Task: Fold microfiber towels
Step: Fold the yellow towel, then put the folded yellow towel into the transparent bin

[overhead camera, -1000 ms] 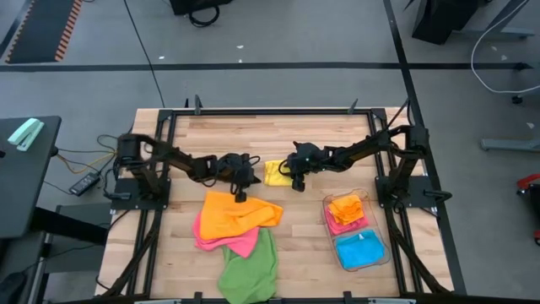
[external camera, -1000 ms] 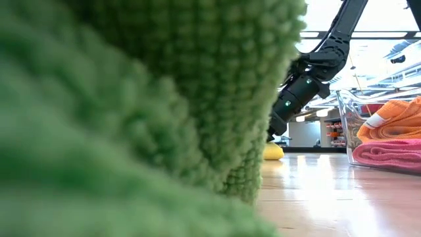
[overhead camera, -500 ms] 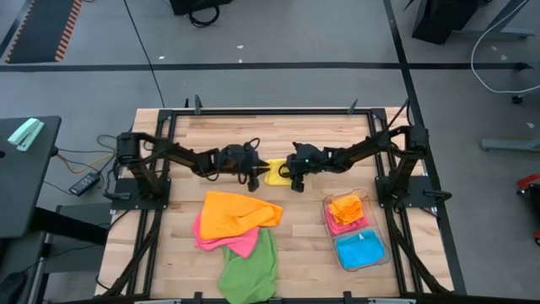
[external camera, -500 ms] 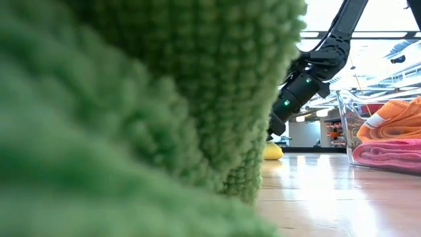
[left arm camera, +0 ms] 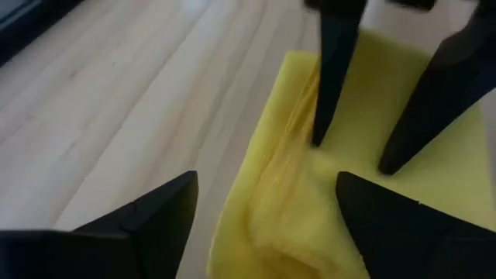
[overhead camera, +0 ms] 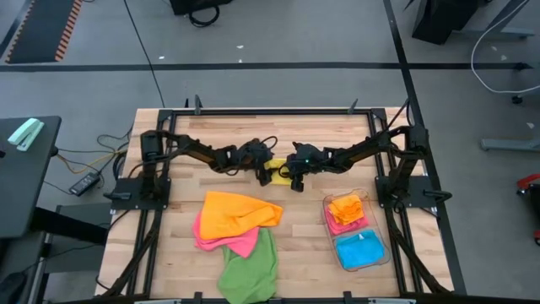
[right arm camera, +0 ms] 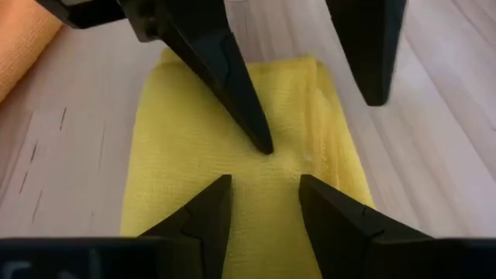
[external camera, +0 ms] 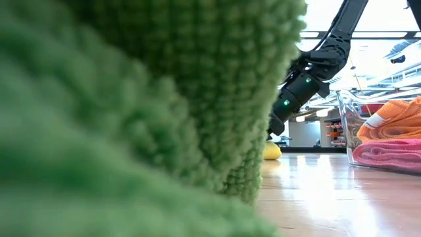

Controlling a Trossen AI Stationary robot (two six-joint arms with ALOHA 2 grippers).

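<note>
Left gripper (overhead camera: 264, 171): fingers spread wide, poised over one edge of the yellow towel (overhead camera: 278, 173); nothing held.
Right gripper (overhead camera: 293, 176): fingers part-open, tips down at the towel's opposite side; no cloth visibly pinched, probably steadying it.
Yellow towel: folded small, flat on the table (overhead camera: 337, 127) between both grippers.
Unfolded towels: orange towel (overhead camera: 236, 215), pink towel (overhead camera: 221, 242), green towel (overhead camera: 250, 268) heaped near the front.
Bin (overhead camera: 357, 231): holds folded towels, right side.

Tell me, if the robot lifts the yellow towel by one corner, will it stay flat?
Probably not. The yellow towel looks soft, with rumpled folded edges, so it would likely droop and unfold. It seems light, so a push may slide or bunch it on the smooth wooden table.
</note>
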